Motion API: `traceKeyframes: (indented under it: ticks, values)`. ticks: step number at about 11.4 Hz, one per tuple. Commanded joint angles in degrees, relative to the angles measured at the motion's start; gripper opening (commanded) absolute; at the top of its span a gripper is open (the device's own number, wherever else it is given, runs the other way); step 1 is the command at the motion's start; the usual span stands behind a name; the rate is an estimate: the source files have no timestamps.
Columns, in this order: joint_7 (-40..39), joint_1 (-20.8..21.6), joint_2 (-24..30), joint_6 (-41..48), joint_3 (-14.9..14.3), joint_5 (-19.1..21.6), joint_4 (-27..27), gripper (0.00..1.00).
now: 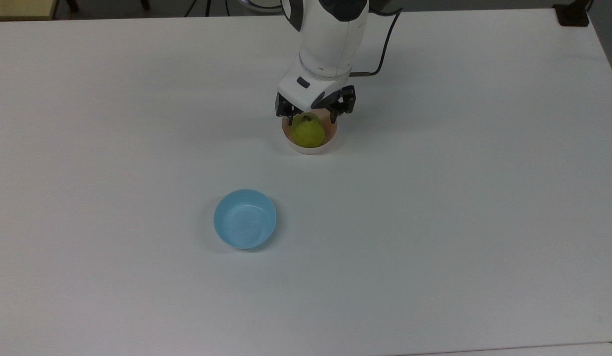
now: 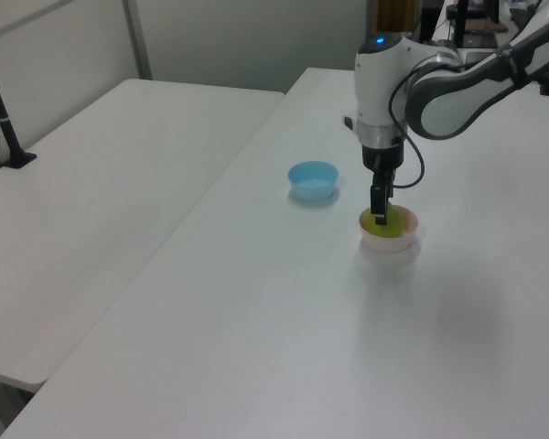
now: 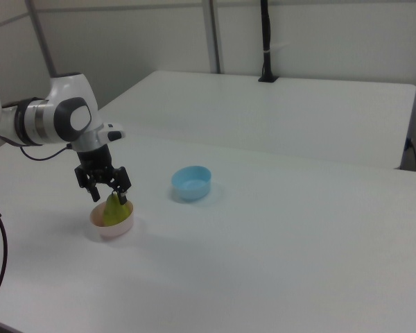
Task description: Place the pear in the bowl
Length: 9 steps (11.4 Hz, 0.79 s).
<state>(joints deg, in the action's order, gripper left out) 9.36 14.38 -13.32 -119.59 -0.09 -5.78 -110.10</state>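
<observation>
The yellow-green pear [image 1: 307, 133] [image 2: 393, 222] [image 3: 114, 211] rests inside the pale pink bowl [image 1: 312, 149] [image 2: 390, 241] [image 3: 111, 229], narrow end up. My gripper [image 1: 311, 117] [image 2: 380, 216] [image 3: 109, 195] hangs just above the pear and stands open. Its black fingers [image 1: 286, 109] are spread to either side of the pear's top and are not touching the fruit. In the top view the arm's white wrist hides the far part of the bowl's rim.
A light blue bowl [image 1: 245, 218] [image 2: 313, 179] [image 3: 191, 182] stands empty on the white table [image 1: 434, 198], towards the top view's lower left. A black cable runs from the wrist. A second white table [image 3: 277, 104] adjoins this one.
</observation>
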Motion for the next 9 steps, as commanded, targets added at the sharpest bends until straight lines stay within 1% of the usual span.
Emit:
traceKeyframes:
  ticks: [1,4,5,7,8,9]
  values:
    - [-0.04,-0.32,3.38,6.89,-0.52,0.77,3.03,1.0]
    - [-0.13,-1.63,7.15,12.78,-0.61,0.69,6.46,1.0]
    - [0.22,-2.59,7.77,15.84,-0.7,0.77,8.74,1.0]
    - [0.57,-4.61,7.87,24.01,-0.79,1.12,15.23,1.0]
    - [0.57,-6.19,8.48,25.96,-0.88,2.26,16.83,1.0]
    - [0.57,-7.25,9.61,26.33,-0.96,3.05,16.93,1.0]
